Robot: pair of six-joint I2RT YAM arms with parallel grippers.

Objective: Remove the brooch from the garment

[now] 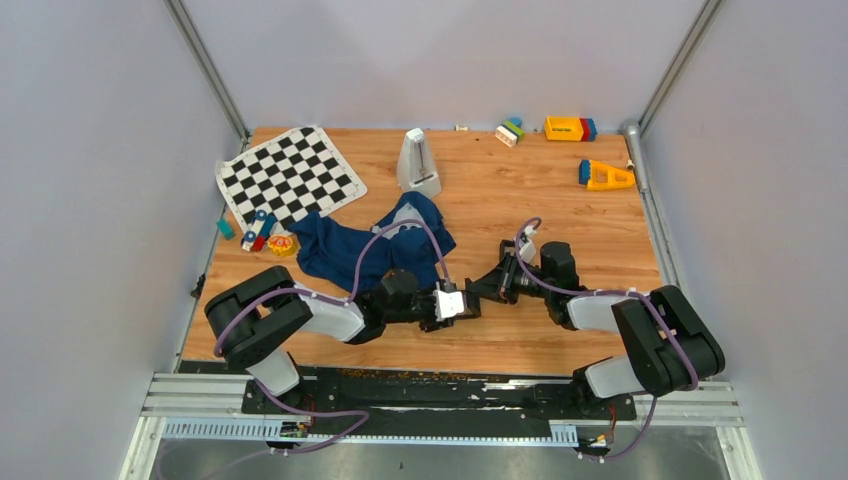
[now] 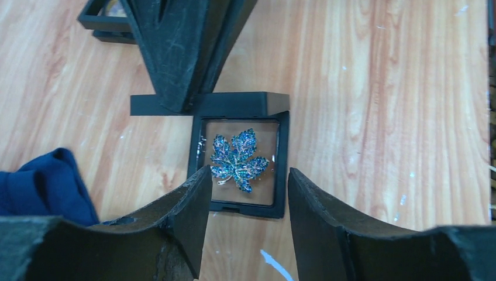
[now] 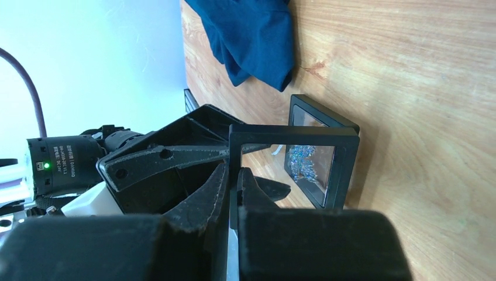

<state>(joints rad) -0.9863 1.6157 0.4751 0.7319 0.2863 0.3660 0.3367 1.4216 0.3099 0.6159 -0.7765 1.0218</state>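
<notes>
The navy T-shirt (image 1: 365,250) lies crumpled left of centre, its grey-white print patch (image 1: 405,222) showing; it also shows in the left wrist view (image 2: 47,184) and the right wrist view (image 3: 251,35). A round gold brooch shows in part at the top edge of the left wrist view. My left gripper (image 2: 247,178) is open and empty, its fingertips astride the near edge of a small black square frame (image 2: 279,170) that holds a blue jewelled leaf (image 2: 238,159). My right gripper (image 3: 232,175) is shut on that frame's raised lid (image 3: 292,133), holding it upright. In the top view both grippers, left (image 1: 458,305) and right (image 1: 497,283), meet right of the shirt.
A second black frame (image 2: 99,20) lies beyond the lid. A black-and-white chequered cloth (image 1: 290,175) lies at the back left, with a yellow-red toy (image 1: 282,243) and small blocks (image 1: 258,232) beside the shirt. A white wedge-shaped object (image 1: 418,165) and coloured toys (image 1: 570,128) stand at the back.
</notes>
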